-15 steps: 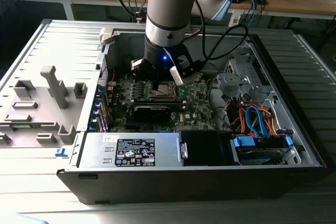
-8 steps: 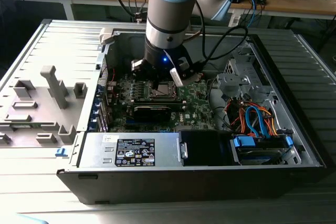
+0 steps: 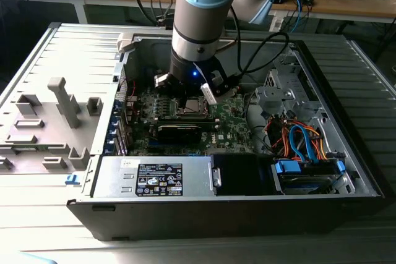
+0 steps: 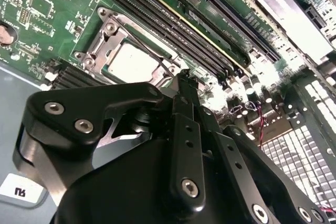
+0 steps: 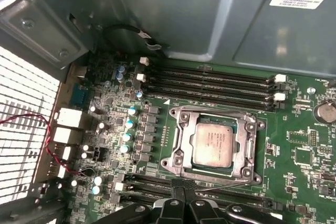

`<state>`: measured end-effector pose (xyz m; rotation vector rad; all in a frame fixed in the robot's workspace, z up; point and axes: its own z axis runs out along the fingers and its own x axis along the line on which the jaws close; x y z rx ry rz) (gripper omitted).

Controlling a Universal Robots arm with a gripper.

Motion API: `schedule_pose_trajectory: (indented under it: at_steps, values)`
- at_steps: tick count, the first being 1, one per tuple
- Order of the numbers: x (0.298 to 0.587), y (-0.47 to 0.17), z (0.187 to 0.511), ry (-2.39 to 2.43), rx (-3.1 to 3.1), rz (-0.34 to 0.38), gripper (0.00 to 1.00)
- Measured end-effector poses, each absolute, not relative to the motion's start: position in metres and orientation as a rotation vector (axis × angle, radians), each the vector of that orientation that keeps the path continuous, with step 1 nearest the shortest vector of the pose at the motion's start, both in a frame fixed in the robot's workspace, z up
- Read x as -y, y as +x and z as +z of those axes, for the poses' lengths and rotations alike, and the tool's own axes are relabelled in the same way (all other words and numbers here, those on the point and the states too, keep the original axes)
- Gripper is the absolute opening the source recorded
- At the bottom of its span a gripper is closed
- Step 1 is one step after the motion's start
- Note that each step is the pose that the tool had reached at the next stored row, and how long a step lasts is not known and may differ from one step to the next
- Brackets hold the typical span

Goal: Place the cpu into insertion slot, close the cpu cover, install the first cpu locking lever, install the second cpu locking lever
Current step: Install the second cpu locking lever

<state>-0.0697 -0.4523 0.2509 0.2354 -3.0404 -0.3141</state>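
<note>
The cpu (image 5: 214, 142), a flat square chip with a grey metal top, lies in the insertion slot (image 3: 193, 107) on the green motherboard (image 3: 238, 125). The silver cpu cover (image 5: 248, 148) rests flat around it, the chip showing through its window. My gripper (image 5: 184, 195) is shut, its tips at one edge of the socket where a thin wire locking lever (image 5: 226, 186) runs along the frame. Whether the lever is pinched between the tips I cannot tell. In the second wrist view the shut gripper (image 4: 184, 77) stands just beside the cpu (image 4: 131, 64).
Black memory slots (image 5: 210, 82) run along both sides of the socket. The grey case wall (image 5: 210, 14) rises close behind them. A power supply (image 3: 154, 178) and bundled cables (image 3: 297, 140) fill the case's near side. A grey fixture tray (image 3: 55, 115) lies at the exterior view's left.
</note>
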Motion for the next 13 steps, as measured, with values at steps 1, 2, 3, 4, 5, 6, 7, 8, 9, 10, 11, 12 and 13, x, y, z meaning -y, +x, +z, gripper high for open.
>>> schedule_pose_trajectory:
  at_steps: [1,2,3,4,5,6,7,8,9,10,11,12,13]
  values:
    - [0.452,-0.07,0.249,0.236,3.04,-0.314,0.11]
    - [0.452,-0.07,0.246,0.235,3.04,-0.315,0.11]
    - [0.452,-0.071,0.245,0.235,3.04,-0.315,0.11]
    - [0.452,-0.071,0.244,0.235,3.04,-0.316,0.11]
    - [0.452,-0.073,0.242,0.235,3.04,-0.316,0.11]
    - [0.452,-0.075,0.241,0.236,3.04,-0.317,0.11]
    - [0.452,-0.077,0.239,0.236,3.04,-0.317,0.11]
    - [0.452,-0.078,0.238,0.236,3.04,-0.318,0.11]
    - [0.452,-0.079,0.237,0.236,3.04,-0.318,0.11]
    - [0.452,-0.08,0.236,0.236,3.04,-0.319,0.11]
    - [0.452,-0.08,0.235,0.236,3.04,-0.319,0.11]
    - [0.452,-0.081,0.233,0.236,3.04,-0.32,0.11]
    - [0.452,-0.081,0.231,0.236,3.04,-0.321,0.11]
